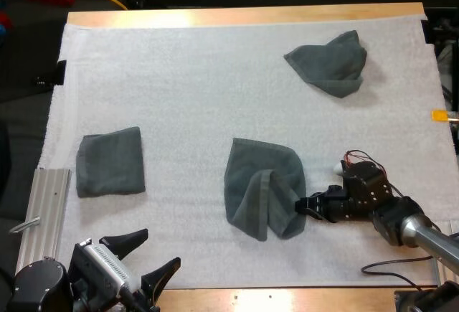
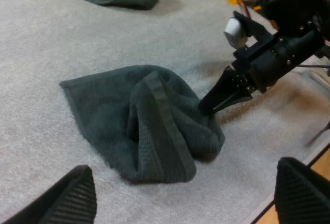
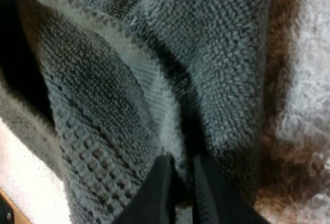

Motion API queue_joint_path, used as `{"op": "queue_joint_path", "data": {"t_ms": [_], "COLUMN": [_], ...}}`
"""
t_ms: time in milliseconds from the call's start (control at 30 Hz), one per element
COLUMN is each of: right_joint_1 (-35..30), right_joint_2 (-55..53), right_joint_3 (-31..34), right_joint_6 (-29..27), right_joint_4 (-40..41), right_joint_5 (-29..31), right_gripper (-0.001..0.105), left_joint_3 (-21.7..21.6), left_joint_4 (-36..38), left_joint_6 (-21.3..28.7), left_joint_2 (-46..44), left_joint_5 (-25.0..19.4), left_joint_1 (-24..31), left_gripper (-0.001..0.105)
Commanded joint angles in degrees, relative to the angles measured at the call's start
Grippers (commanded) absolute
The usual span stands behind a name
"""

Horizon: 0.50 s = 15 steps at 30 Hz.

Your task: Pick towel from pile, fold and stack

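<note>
The right claw [image 1: 300,204] is clamped on the right edge of the crumpled towel [image 1: 251,176], which lies mid-mat toward the bench's [image 1: 287,299] front. The left claw [image 1: 159,249] stands apart, clear of everything. I'd lift that edge low and draw it outward, so the doubled flap spreads flat before folding.

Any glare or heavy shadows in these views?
High view: glare on the table's far edge. Left wrist view: the right end effector casts a soft shadow on the mat. Right wrist view: deep shadow inside the towel's fold.
</note>
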Motion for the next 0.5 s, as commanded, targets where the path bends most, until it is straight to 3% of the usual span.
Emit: {"op": "queue_joint_path", "data": {"t_ms": [0, 167, 267, 467], "right_joint_1": [0.11, 0.11, 0.11, 0.11], "right_joint_2": [0.17, -2.19, -5.27, -11.56], "right_joint_3": [-0.01, -0.01, -0.01, -0.01], "right_joint_6": [0.22, -1.86, -4.78, -10.5], "right_joint_4": [0.26, 2.17, 4.78, 11.12], "right_joint_5": [-1.12, -0.37, 3.31, 12.0], "right_gripper": [0.001, 0.001, 0.001, 0.001], "left_joint_3": [-0.35, -0.35, -0.35, -0.35], "left_joint_4": [0.65, 2.22, 2.09, 1.3], "left_joint_6": [-0.56, -0.56, 0.46, 1.54], "left_joint_2": [0.2, 2.63, 5.4, 10.1], "left_joint_5": [0.65, 0.64, 0.77, -0.82], "left_joint_1": [-0.2, -0.2, -0.33, -5.93], "left_gripper": [0.069, 0.069, 0.069, 0.069]}}
